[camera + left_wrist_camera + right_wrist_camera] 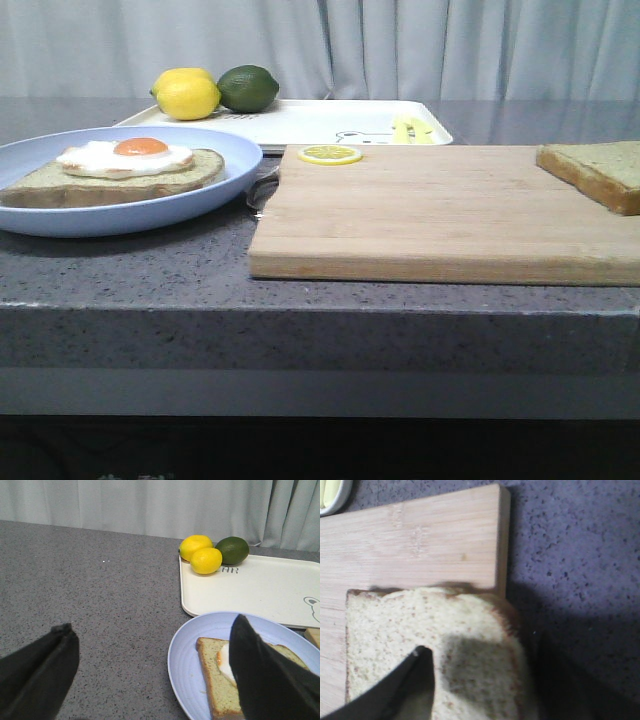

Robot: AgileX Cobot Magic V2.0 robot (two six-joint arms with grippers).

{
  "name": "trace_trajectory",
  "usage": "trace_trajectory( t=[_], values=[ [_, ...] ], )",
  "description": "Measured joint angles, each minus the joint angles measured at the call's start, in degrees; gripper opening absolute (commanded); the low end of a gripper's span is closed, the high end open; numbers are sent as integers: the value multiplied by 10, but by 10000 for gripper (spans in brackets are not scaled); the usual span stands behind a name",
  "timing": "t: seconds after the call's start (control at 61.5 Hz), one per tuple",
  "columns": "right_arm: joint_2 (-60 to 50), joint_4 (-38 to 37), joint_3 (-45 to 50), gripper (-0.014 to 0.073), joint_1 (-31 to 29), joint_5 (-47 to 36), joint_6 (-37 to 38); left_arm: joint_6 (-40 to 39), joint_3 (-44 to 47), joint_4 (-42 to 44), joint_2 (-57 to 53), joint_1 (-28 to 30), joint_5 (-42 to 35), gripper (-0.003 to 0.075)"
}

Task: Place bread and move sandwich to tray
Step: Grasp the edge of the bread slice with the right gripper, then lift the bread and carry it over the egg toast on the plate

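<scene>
The right tool [485,690] hangs low over the bread [435,650], its fingers spread — one dark finger [395,690] lies across the slice's face, the other shows only as a blurred dark shape past the crust, out over the bare grey surface [570,555]. Nothing is gripped. The slice sits at the far right corner of the wooden cutting board [440,215], its crust overhanging the board's edge directly beneath the tool.

That overhang is the likely trouble: a closing pinch on a soft slice so near the edge could nudge it off the board, or fold it if the fingers catch only the crust.

Across the surface, the left tool [150,675] also stands released, fingers wide apart and holding nothing. The pale blue plate [185,665] lies just under and ahead of its one finger, carrying the lower slice with the fried egg [125,156] — the sandwich [110,175], not yet topped. Beyond that tool lies the tray [260,587], with two lemons [202,555] and a lime [232,550] on its far left corner. A lemon slice [329,154] rests on the board's back edge. The plate could clip that fruit when carried across to the tray.
</scene>
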Motion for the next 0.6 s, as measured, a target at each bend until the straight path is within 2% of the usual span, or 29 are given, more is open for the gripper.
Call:
trace_trajectory(
  t=[0.049,0.13,0.39,0.602],
  values=[
    [0,0,0,49,0,1,0,0,0,0,0,0,0,601],
    [0,0,0,-72,0,2,0,0,0,0,0,0,0,601],
    [0,0,-5,-62,0,12,0,0,0,0,0,0,0,601],
    [-22,0,-67,-62,0,56,40,0,0,0,0,0,0,601]
  ],
)
